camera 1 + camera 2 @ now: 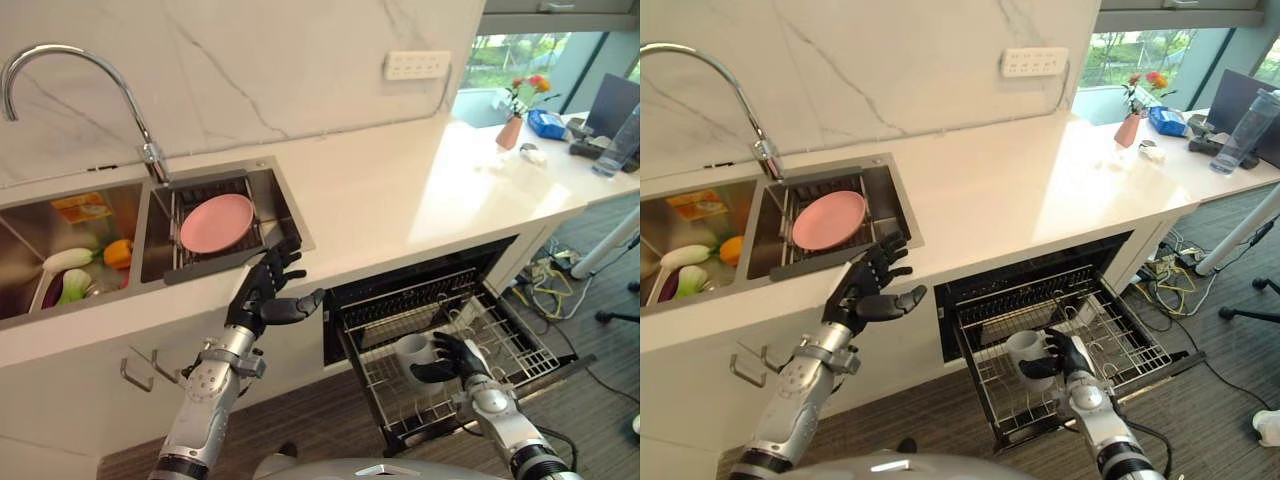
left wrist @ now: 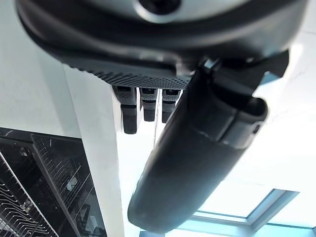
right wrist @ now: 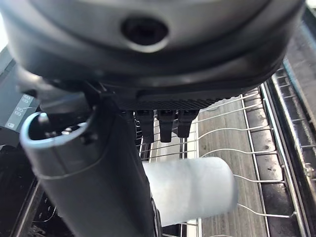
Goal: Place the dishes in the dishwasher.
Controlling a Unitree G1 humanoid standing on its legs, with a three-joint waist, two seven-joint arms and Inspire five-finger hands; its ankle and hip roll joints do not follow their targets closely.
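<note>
Fingers [image 1: 441,350] round mug [image 1: 411,354], over rack [image 1: 520,352]

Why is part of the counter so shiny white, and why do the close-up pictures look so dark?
In the left eye view, window light glares off the countertop near its right end. In the right wrist view, the right hand looms dark and close, with the mug soft beyond it. In the left wrist view, the left hand is a silhouette against brightness.

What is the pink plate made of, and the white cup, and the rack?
The pink plate looks like matte plastic or ceramic: smooth, even colour. The white cup in the right hand looks like glazed ceramic, though it could be plastic. The rack is thin metal wire, pale and shiny.
</note>
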